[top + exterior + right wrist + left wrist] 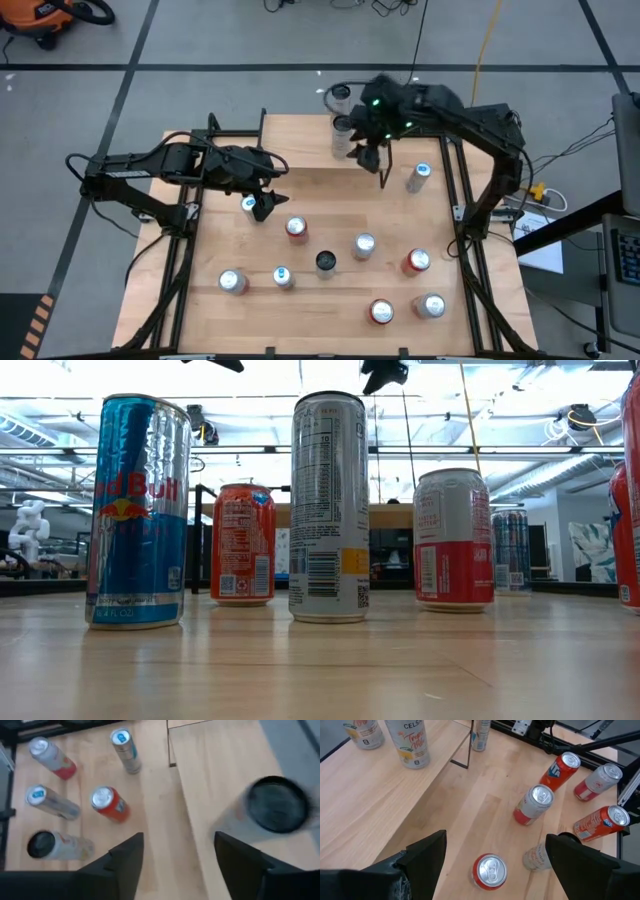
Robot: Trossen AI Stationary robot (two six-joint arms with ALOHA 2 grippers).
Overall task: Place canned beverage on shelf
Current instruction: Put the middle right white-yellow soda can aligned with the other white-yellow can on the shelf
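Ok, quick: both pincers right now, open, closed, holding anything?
Left pincer: open, empty, above the tabletop cans.
Right pincer: open, empty, over the shelf.

Right wrist view: a black-topped can (276,805) on the shelf (220,765) is blurred, its label unreadable. Low view: a red can (628,500) is cut off by the frame's edge, and both arms enter only as dark tips. High view: can labels are too small to read.

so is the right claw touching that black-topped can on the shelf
Apart. In the right wrist view the right claw is open, and the black-topped can on the shelf stands beyond its fingers.
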